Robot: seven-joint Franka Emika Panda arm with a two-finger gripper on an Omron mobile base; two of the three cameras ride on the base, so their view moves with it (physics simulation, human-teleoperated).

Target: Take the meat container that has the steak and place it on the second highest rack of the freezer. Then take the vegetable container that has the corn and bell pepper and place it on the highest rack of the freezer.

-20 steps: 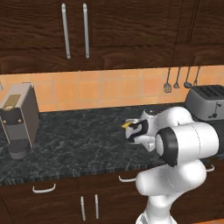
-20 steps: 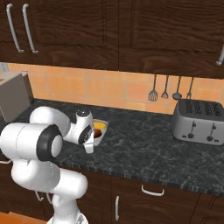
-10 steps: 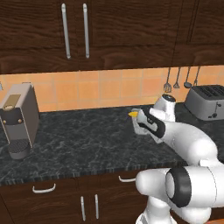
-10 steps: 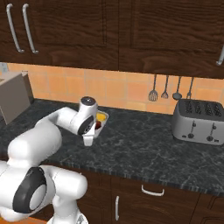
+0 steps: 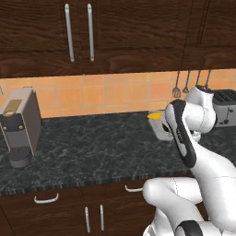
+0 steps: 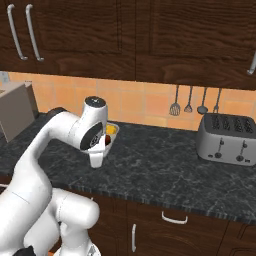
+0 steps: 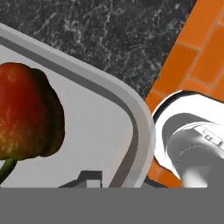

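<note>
My gripper [image 7: 114,183] is shut on the rim of the white vegetable container [image 7: 94,118], which hangs just above the dark counter near the orange tiled wall. In the hand view the red-brown bell pepper [image 7: 27,114] lies inside it at the left. From the right base view the container [image 6: 113,140] peeks out behind my hand, with the yellow corn [image 6: 112,129] and the bell pepper [image 6: 107,138] in it. In the left base view the container [image 5: 159,129] and corn [image 5: 155,115] sit left of my forearm. The steak and the freezer are out of view.
A grey coffee machine [image 5: 19,126] stands at the counter's left end. A silver toaster [image 6: 227,137] stands at the right. Utensils [image 6: 188,101] hang on the tiled wall. Dark upper cabinets with bar handles [image 5: 78,32] hang above the black marble counter [image 6: 165,165].
The arm has drawn back and the hand has turned. The held container has shifted a little up and away from the back wall.
</note>
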